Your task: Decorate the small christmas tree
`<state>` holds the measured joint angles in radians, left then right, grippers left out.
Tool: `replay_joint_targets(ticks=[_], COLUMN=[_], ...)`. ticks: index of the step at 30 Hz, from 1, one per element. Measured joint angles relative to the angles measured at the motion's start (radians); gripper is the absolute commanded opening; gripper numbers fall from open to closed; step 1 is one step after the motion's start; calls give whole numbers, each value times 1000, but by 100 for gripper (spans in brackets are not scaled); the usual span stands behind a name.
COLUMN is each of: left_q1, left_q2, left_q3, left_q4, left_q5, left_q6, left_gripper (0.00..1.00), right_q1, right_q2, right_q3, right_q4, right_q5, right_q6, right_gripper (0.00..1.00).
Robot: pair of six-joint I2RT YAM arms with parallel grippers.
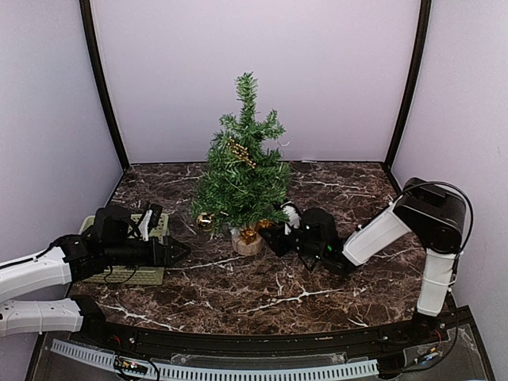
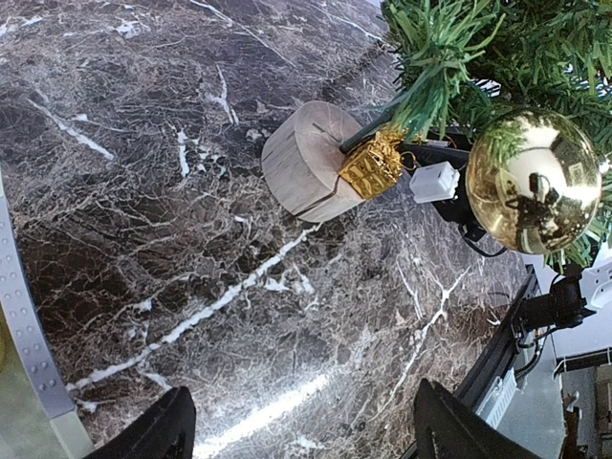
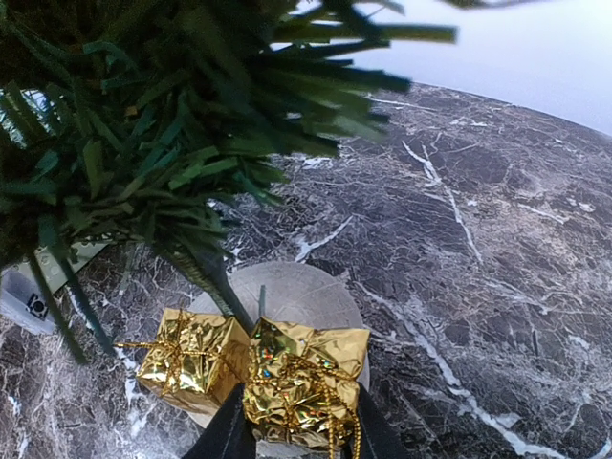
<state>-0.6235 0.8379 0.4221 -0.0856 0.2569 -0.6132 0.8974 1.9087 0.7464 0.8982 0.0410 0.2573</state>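
Note:
The small christmas tree (image 1: 242, 171) stands mid-table on its round wooden stump (image 1: 247, 242). A gold bow (image 1: 240, 152) hangs high in its branches, and a gold ball (image 1: 204, 220) hangs low on the left. My right gripper (image 1: 274, 234) reaches in under the branches from the right. It is opening to let go of a gold foil gift box (image 3: 306, 382) over the stump (image 3: 296, 296), beside a second gold gift box (image 3: 186, 359) by the trunk. My left gripper (image 1: 178, 252) is open and holds nothing. It hovers low over the marble left of the stump (image 2: 308, 158), facing the ball (image 2: 533, 182).
A pale green basket (image 1: 127, 254) sits at the table's left edge, under my left arm. Lilac walls close off the back and both sides. Low tree branches (image 3: 143, 124) hang over my right gripper.

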Motion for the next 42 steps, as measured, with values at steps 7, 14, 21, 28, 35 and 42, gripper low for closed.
replay_joint_targets(ticks=[7,14,21,28,35,42], left_q1=[0,0,0,0,0,0], left_q2=[-1,-2,-2,-2,-7,-21], left_q3=[0,0,0,0,0,0], left_q4=[-2,-16,-21,-21,-21,-23], left_q5=[-1,-4,-4,-4,-5,-8], left_q6=[0,0,0,0,0,0], left_gripper=[81,81,81,81,81,81], right_q1=[0,-2,-2,-2,-2,-2], right_q2=[29,42,56,56,33,-8], right_q3=[39,50,68,66,24,-40], right_q4=[-8,-19,-35,-33,-26,-13], right_q5=[-4,-17,-24,-25,2,38], right_q6=[-21,-35,-41,-40,-39,-30], right_gripper=[32,37,44,51,54,62])
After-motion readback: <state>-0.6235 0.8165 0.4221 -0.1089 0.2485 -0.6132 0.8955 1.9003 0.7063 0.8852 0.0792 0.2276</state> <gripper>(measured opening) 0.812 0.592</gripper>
